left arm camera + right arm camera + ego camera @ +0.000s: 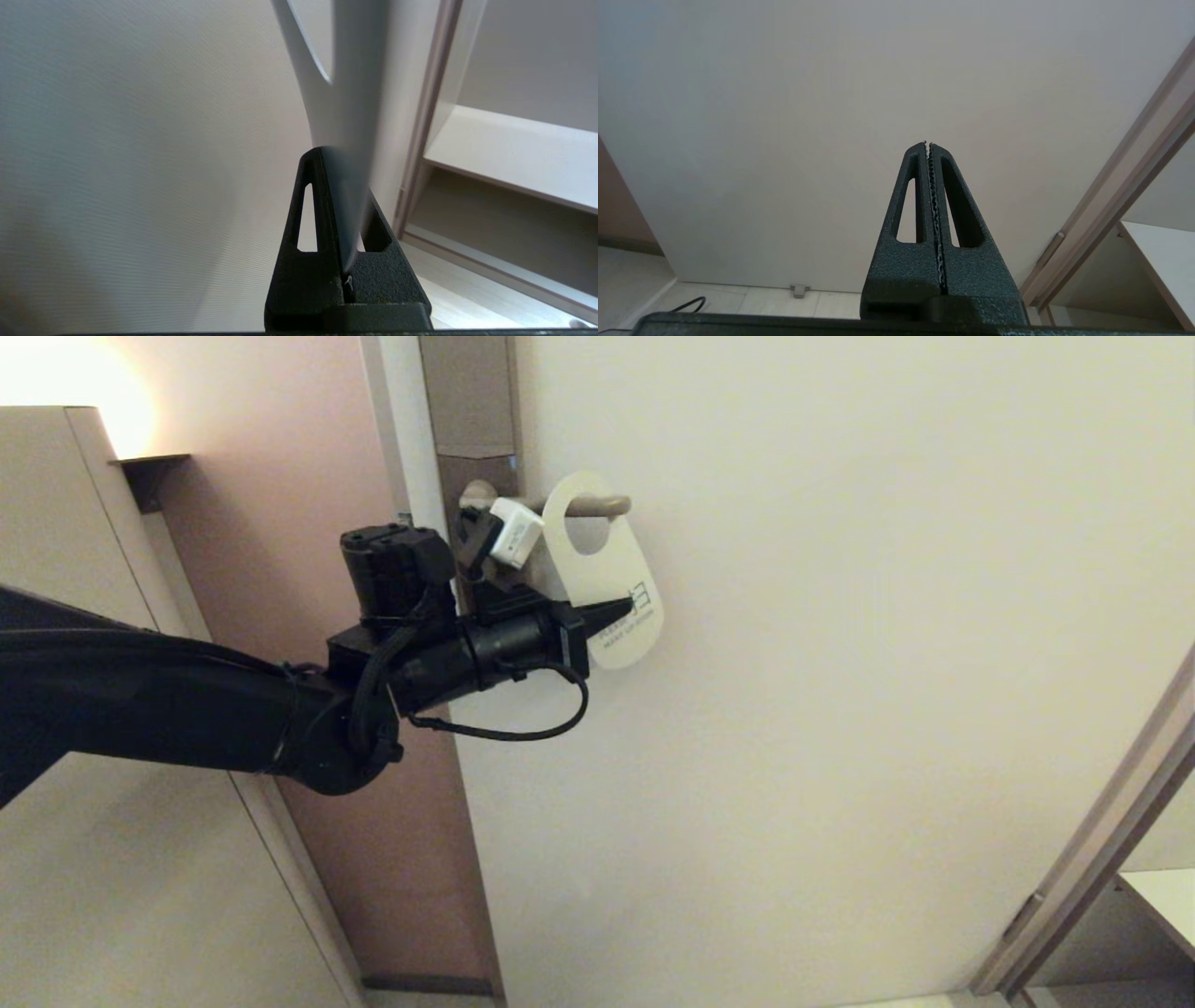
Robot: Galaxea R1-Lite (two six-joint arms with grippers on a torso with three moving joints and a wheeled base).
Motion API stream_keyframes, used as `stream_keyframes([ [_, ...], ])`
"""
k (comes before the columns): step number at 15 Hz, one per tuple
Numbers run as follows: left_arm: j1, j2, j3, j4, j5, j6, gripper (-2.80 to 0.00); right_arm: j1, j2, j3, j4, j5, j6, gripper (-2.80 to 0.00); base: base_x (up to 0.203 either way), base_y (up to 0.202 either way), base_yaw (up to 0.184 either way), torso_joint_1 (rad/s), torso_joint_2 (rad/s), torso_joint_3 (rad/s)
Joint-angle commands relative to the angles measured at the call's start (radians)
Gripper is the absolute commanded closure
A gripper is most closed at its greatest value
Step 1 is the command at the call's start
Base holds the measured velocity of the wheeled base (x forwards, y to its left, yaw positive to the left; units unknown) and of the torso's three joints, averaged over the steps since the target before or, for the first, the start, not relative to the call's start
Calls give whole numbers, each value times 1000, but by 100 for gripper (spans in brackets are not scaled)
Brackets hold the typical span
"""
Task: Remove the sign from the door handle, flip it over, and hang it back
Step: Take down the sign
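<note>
The sign (605,581) hangs on the door handle (597,506) with its white face toward the head camera, tilted so that its lower end swings away from the door's edge. The lever passes through the hole near the sign's top, and the lever's rounded tip, a short stretch beside the hole and its round base show; a short part between, together with much of the plate (471,439) behind it, is covered by the arm's wrist and a small white block mounted on it. The left gripper (624,607) reaches in from the left and is clamped on the sign's lower part, its dark fingers crossing the printed lines there, so the wording is only partly legible and a small square emblem above it is half hidden. In the left wrist view the sign (343,107) runs edge-on out of the pinched fingers (308,219) as a pale, blurred strip, and its hole appears only as a narrow sliver cut off by the frame. The right gripper (928,145) is out of the head view; its own camera shows its toothed fingers pressed together on nothing, facing the plain door (831,116) with a strip of floor (738,301) below.
</note>
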Motion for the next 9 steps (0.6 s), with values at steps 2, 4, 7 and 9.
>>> stream_keyframes([
  [2, -23, 36, -27, -2, -3, -1, 0, 0, 0, 0, 0, 1, -1, 0, 0, 0, 0, 0, 0, 0],
  [4, -34, 51, -54, 0, -3, -1, 0, 0, 0, 0, 0, 1, 0, 0, 0, 0, 0, 0, 0, 0],
  [7, -49, 63, -71, 12, -3, -1, 0, 0, 0, 0, 0, 1, 0, 0, 0, 0, 0, 0, 0, 0],
  [9, -60, 69, -81, 14, -3, -1, 0, 0, 0, 0, 0, 1, 0, 0, 0, 0, 0, 0, 0, 0],
])
